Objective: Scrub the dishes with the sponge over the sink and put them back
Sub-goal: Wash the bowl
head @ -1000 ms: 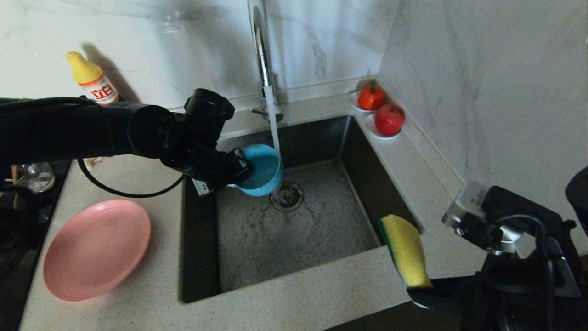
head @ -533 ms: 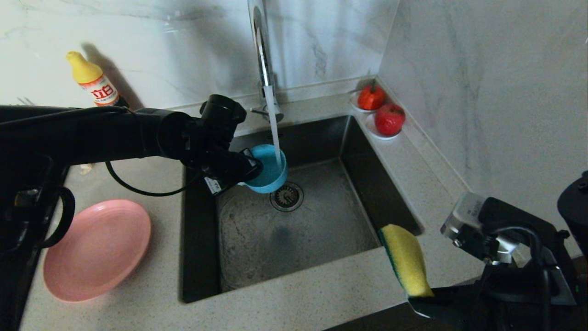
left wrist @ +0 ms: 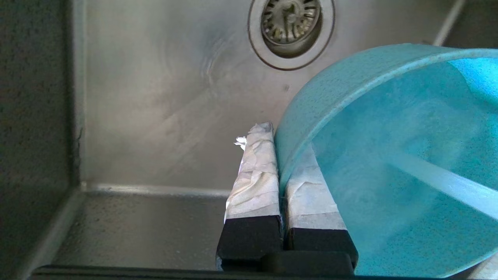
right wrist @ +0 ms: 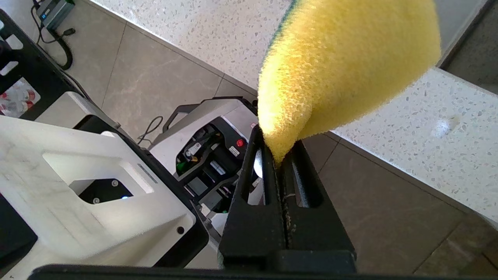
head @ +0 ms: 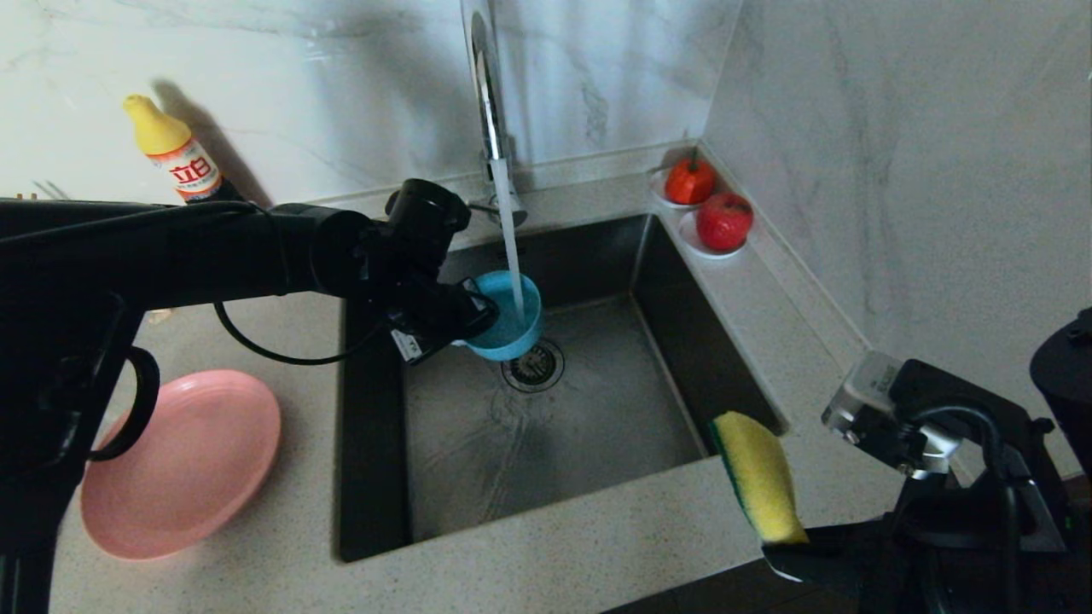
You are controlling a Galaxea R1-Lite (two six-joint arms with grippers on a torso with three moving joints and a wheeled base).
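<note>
the teal bowl is in the air over the sink, near the back of the basin and just above the round drain strainer. the left gripper is pinching its rim: in the left wrist view one taped finger lies outside the wall and the other inside, pressed close together with only the thin wall between them. the bowl is tilted, its open side turned partly up and toward the tap, and the stream of water falls into it.

the sponge is pinched by one narrow end in the right gripper, whose black fingers are squeezed almost together on it. it stands up from the gripper with its long axis pointing up and a little away from the robot, over the front right corner of the counter, beside the sink and not yet over it. the dark green layer faces the sink side and the yellow face looks to the right.

the relation that matters for the next move: the bowl lies well apart from the sponge, toward the back and to the left of it, across the basin. i judge that the right arm, as the nearer one, must carry the sponge inward over the basin, or the left must bring the bowl toward it, before any scrubbing begins.

the pink plate lies on the counter left of the sink, waiting for its turn.
</note>
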